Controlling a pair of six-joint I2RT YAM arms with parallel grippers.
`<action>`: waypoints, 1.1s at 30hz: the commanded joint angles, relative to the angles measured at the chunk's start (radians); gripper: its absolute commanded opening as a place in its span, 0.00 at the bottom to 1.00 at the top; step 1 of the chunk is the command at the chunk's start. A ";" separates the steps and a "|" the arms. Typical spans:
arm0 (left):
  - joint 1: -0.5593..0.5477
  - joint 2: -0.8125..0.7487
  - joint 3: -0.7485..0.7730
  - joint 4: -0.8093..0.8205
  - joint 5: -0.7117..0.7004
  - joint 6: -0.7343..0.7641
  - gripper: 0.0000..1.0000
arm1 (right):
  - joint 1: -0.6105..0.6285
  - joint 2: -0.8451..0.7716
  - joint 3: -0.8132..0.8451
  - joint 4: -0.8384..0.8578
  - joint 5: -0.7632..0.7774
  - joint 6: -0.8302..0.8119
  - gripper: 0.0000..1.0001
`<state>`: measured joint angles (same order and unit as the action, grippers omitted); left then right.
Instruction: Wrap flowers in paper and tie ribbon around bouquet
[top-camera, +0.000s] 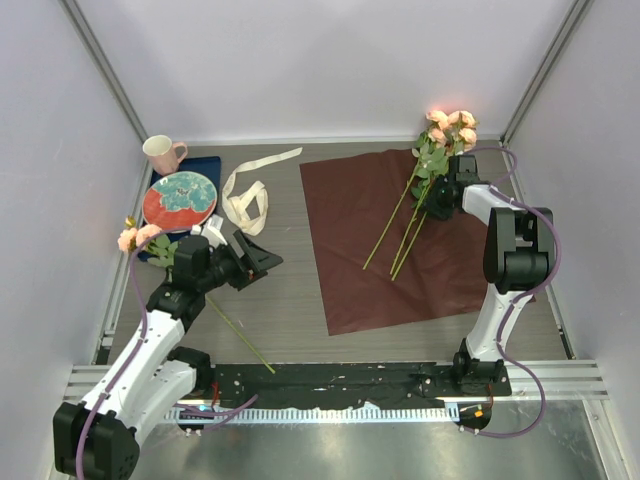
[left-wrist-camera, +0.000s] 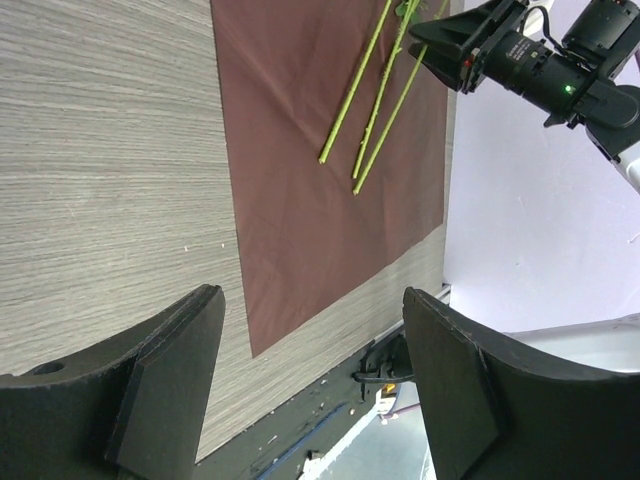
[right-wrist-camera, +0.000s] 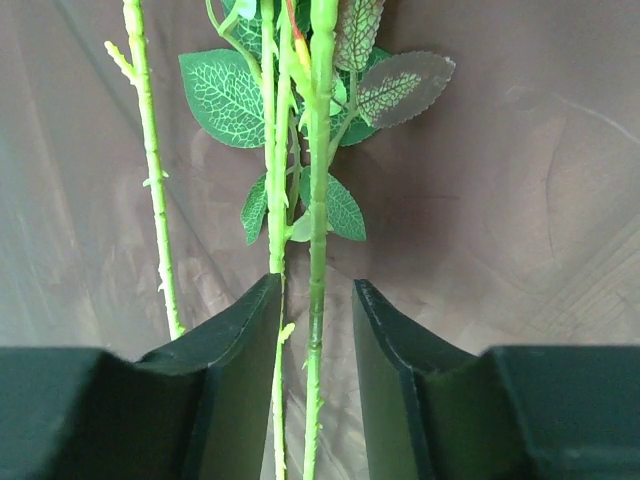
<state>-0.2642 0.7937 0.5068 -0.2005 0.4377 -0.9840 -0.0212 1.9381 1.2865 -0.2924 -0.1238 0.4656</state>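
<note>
Three long stems of the flowers (top-camera: 432, 158) lie on the paper (top-camera: 360, 270) at the far right, blooms toward the far-right corner, cut ends pointing near-left. Right pincer (right-wrist-camera: 317, 300) straddles two stems, jaws slightly spread. Left pincer (left-wrist-camera: 312, 296), spread wide and empty, hangs above bare table (top-camera: 280, 300) left of the paper's edge.

My grey wood-grain counter (top-camera: 280, 290) carries the dark-red paper (top-camera: 350, 270) spread flat on my right side, the cream ribbon (top-camera: 245, 200) looped just left of it, a blue tray (top-camera: 207, 165) farther left, and a lone rose (top-camera: 245, 345) slanting by my left arm.
</note>
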 joint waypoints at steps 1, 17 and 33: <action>0.000 -0.022 0.012 -0.040 -0.019 0.018 0.76 | 0.003 -0.060 0.008 0.009 0.030 -0.004 0.44; 0.003 -0.031 0.124 -0.686 -0.835 -0.165 0.94 | 0.101 -0.298 -0.045 -0.139 0.121 -0.035 0.64; 0.065 0.191 -0.017 -0.534 -0.942 -0.248 0.75 | 0.311 -0.646 -0.128 -0.238 0.151 -0.042 0.64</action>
<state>-0.2138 0.9760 0.5354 -0.8043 -0.4412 -1.1770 0.2798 1.4029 1.1786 -0.5129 0.0067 0.4385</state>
